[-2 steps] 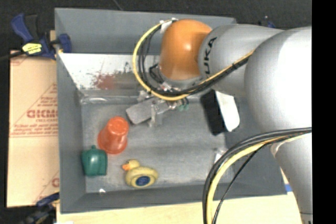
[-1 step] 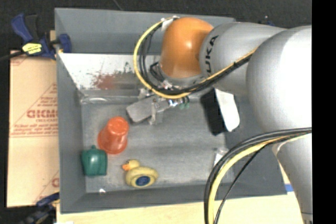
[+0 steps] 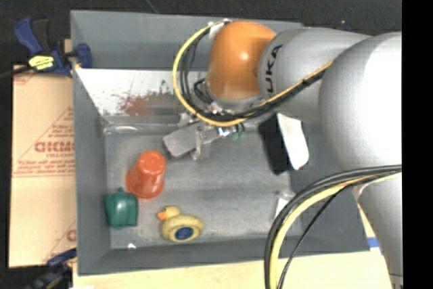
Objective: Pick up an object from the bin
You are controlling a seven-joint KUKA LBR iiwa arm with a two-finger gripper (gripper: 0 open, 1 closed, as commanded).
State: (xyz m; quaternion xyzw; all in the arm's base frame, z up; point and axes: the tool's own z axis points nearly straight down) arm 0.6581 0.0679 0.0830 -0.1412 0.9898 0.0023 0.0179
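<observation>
My gripper [image 3: 192,140] hangs under the orange-covered wrist near the middle of the bin, toward its back wall. An orange plastic cup [image 3: 145,174] lies on its side just below and left of the gripper, apart from it. A green pepper-shaped toy [image 3: 121,208] sits in the front left corner. A yellow rubber duck [image 3: 180,225] with a blue patch lies near the front wall.
A black block [image 3: 273,145] and a white piece [image 3: 293,140] lie to the right of the gripper, partly under the arm. The arm and its cables cover the bin's right side. Bare floor lies between the cup and the black block.
</observation>
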